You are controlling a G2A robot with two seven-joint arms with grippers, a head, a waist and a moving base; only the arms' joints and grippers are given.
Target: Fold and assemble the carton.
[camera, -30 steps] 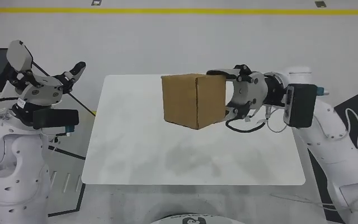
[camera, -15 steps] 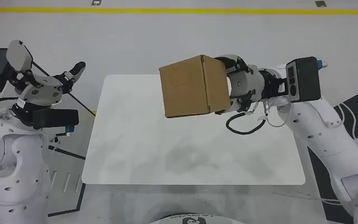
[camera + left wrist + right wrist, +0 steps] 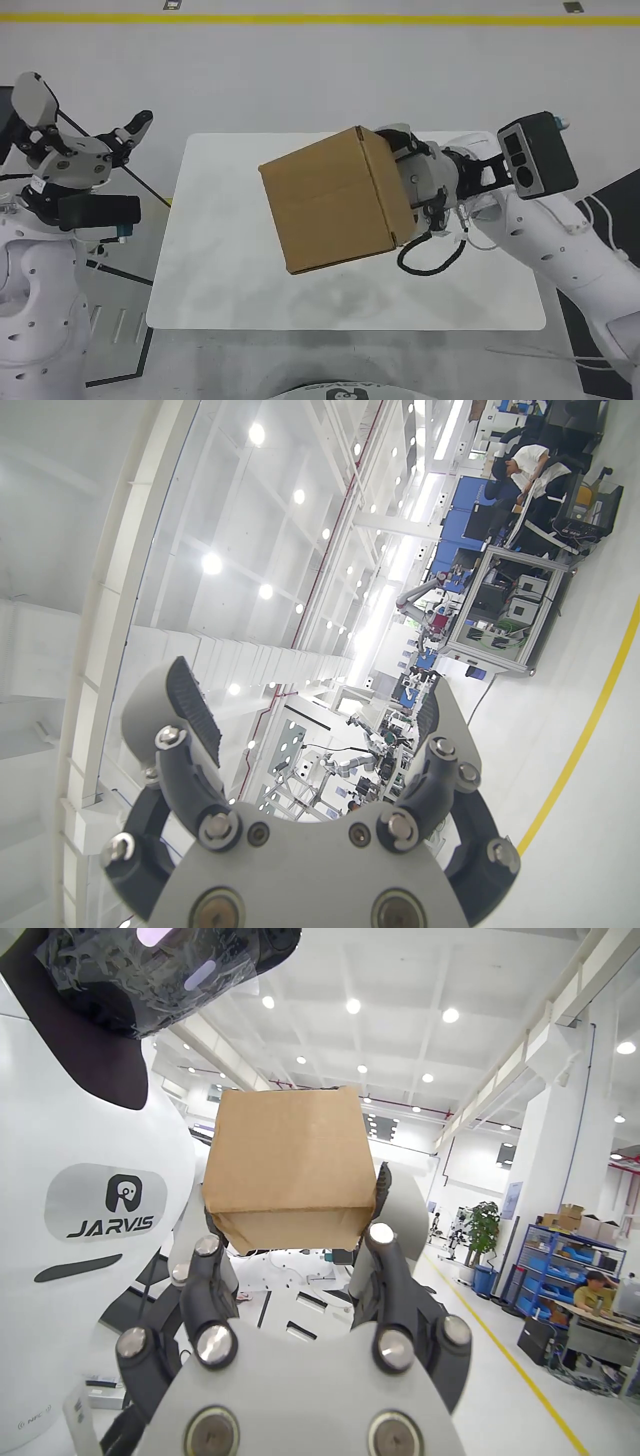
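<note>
My right gripper (image 3: 295, 1228) is clamped on the carton (image 3: 330, 200), one finger on each of two opposite walls near the end facing my wrist. The carton hangs tilted in the air above the counter (image 3: 230, 290), touching nothing else. My left gripper (image 3: 312, 710) is spread wide and holds nothing, off past the counter's edge. I judge the step to be turning the carton to reach its flaps. Cardboard walls give, so I want a squeeze firm enough to stop slipping without buckling the sides, and a slow wrist roll. Resting it on the counter before working any flap would steady it.
</note>
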